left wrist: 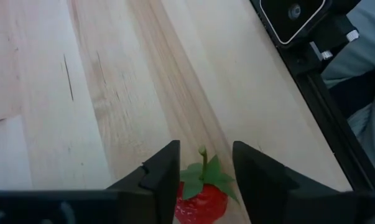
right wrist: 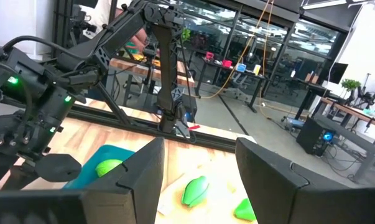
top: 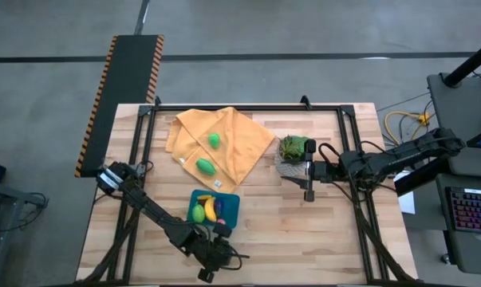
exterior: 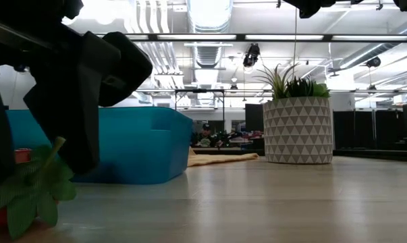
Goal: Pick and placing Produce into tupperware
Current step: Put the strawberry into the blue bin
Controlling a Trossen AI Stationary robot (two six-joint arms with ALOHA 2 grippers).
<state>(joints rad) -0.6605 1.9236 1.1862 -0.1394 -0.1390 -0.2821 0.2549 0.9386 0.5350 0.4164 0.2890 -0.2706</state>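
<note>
The left gripper (left wrist: 204,180) stands open directly over the red strawberry (left wrist: 201,198) — its leafy stem points up between the two fingers — while the teal tupperware (top: 228,206) sits just behind it, so this arm is the nearer one.

A teal tub (top: 230,206) sits open on the table, holding a yellow banana (top: 210,209) and small green and orange pieces. Two green fruits (top: 214,140) lie apart on the orange cloth (top: 244,147) — one just beside the tub's far side. A red strawberry (left wrist: 201,198) with green leaves lies on the bare wood.
</note>
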